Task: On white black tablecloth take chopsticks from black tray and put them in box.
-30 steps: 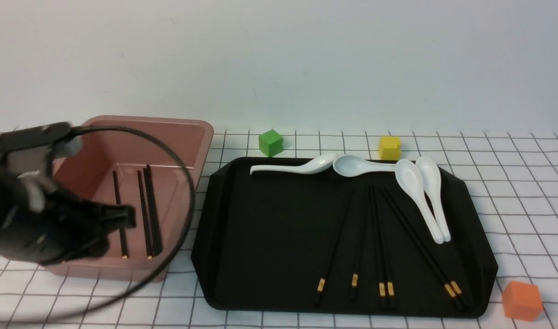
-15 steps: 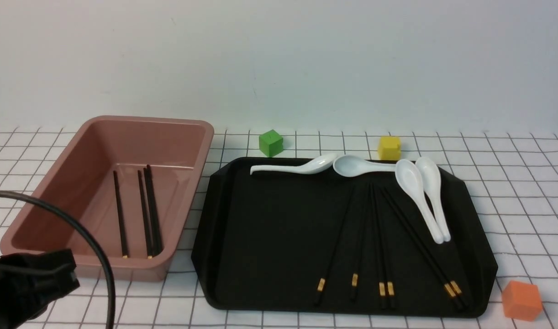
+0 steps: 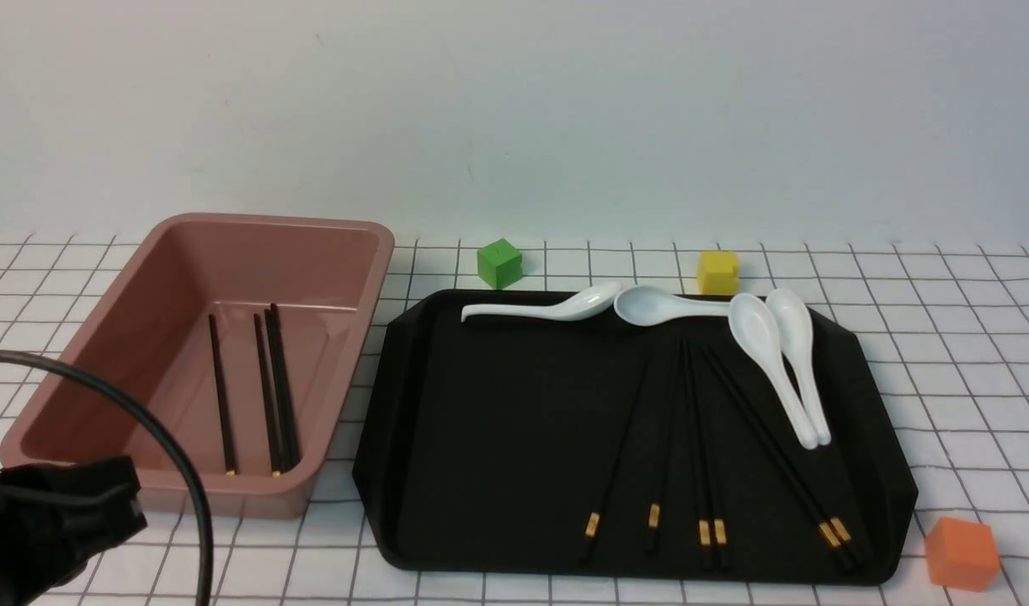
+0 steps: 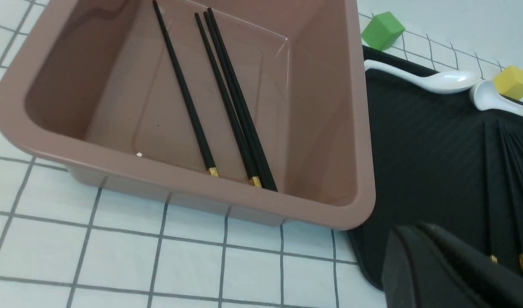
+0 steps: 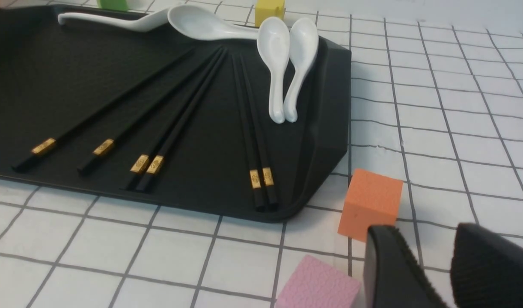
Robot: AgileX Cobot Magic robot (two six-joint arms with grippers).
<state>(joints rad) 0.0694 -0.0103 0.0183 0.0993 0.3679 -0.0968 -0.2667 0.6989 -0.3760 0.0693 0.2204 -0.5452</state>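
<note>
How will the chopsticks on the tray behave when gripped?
Probably stiff: the chopsticks lie dead straight. Likely hard to pinch, being thin and flat against the tray. The paired ones touch, so one may drag its neighbour.

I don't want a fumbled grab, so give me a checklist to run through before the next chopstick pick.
1. Chopsticks left on the tray: six there. Ok.
2. Their gold ends clear of the spoons: ok.
3. Box has room, with four chopsticks lying flat inside: ok.
4. Right claw open and empty: ok.
5. Left claw open: no, it is shut.
6. Right claw's way to the tray clear: the orange cube sits close beside it and might get nudged. Not ok.
</note>
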